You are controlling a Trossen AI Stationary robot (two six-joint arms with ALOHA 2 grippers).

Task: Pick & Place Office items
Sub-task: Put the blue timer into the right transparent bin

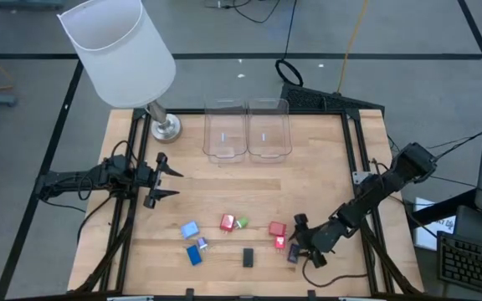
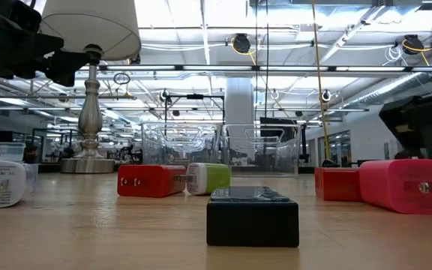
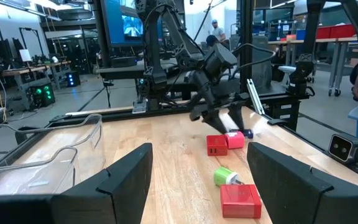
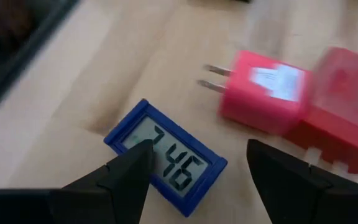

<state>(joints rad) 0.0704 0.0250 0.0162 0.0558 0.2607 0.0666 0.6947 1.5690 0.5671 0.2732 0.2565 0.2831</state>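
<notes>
The office items lie scattered on the near half of the wooden table: a light blue piece, a dark blue one, a red plug, a green piece, a black box, a red block, a pink plug and a small blue digital clock. My right gripper hangs open, slanting down over the clock, its fingers on either side of the clock's end. My left gripper waits open at the table's left, pointing level. My right gripper comes slanting down from the table's right side, one finger in front of the clock's corner. Whether a fingertip touches the clock, I cannot tell. The clock lies flat on the table, display up.
Two clear plastic bins stand side by side at the table's far middle. A white-shaded lamp stands at the far left on its metal base. The pink plug and the red block lie close beyond the clock.
</notes>
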